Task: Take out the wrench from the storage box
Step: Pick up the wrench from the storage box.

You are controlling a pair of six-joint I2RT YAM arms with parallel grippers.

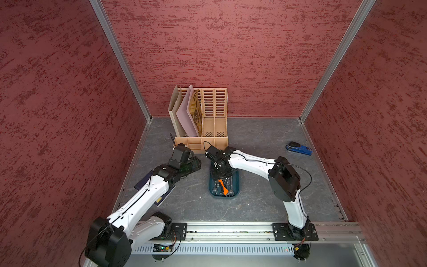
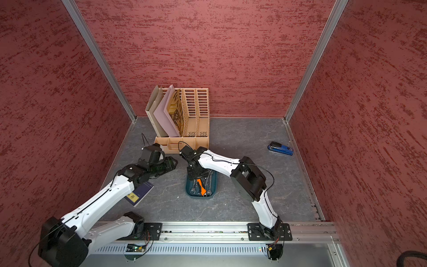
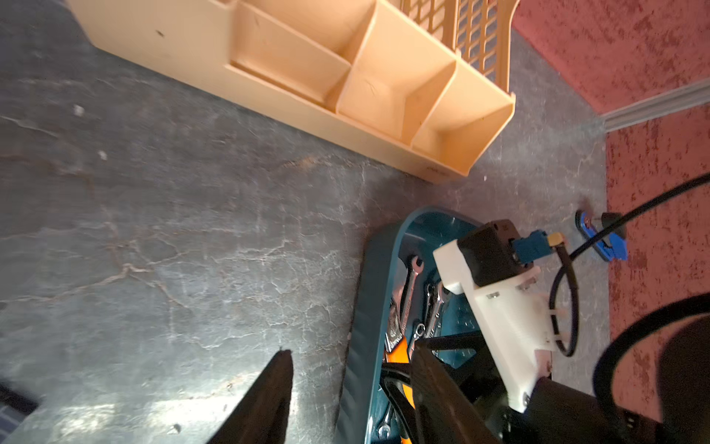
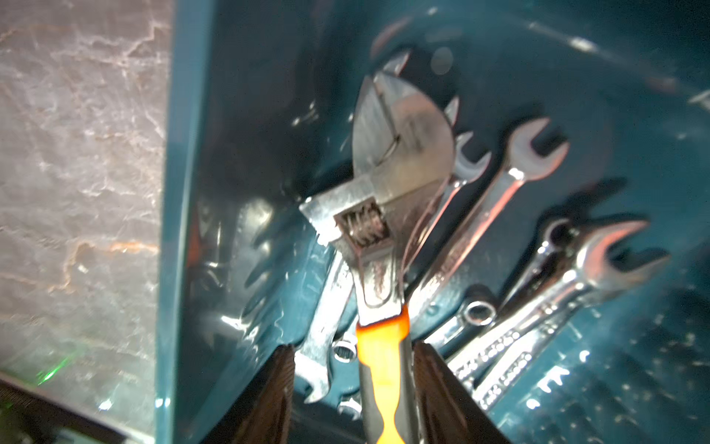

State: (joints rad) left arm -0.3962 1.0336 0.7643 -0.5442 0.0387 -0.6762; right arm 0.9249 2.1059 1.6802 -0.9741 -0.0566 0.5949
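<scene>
Right pincer (image 4: 353, 346) stands apart astride the orange-handled, silver-headed wrench (image 4: 384, 238) in the teal storage box (image 4: 246, 115).

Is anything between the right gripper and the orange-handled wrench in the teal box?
Nothing visible does. The right gripper is open, its fingers on either side of the handle of the orange-handled wrench, which lies uncovered on top of the other wrenches in the storage box.
</scene>
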